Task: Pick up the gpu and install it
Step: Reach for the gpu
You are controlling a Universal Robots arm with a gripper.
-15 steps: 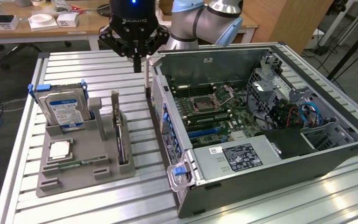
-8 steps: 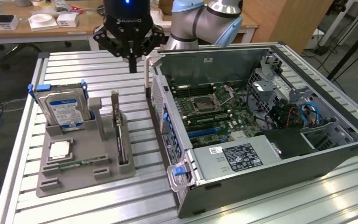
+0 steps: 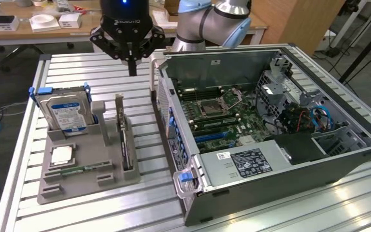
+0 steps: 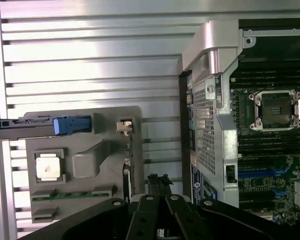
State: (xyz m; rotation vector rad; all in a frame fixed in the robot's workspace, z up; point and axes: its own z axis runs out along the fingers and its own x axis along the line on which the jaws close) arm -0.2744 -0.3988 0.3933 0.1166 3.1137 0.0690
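The gpu [image 3: 125, 140] stands on its long edge in a slot of the grey holder tray [image 3: 76, 186], with its silver bracket end pointing up at the far end. In the wrist view the gpu [image 4: 128, 167] shows edge-on as a thin dark strip. My gripper [image 3: 133, 67] hangs above the slatted table beyond the tray's far end, between the tray and the open computer case [image 3: 192, 193]. Its black fingers are shut together with nothing between them. The fingertips [image 4: 157, 181] sit close beside the card's edge in the wrist view.
A silver hard drive [image 3: 66, 113] in a blue caddy stands upright in the tray, with a processor chip [image 3: 63, 154] and a green memory stick [image 3: 82, 169] lying nearer. The case lies open with its motherboard [image 3: 214, 113] exposed. A desk with boxes stands behind.
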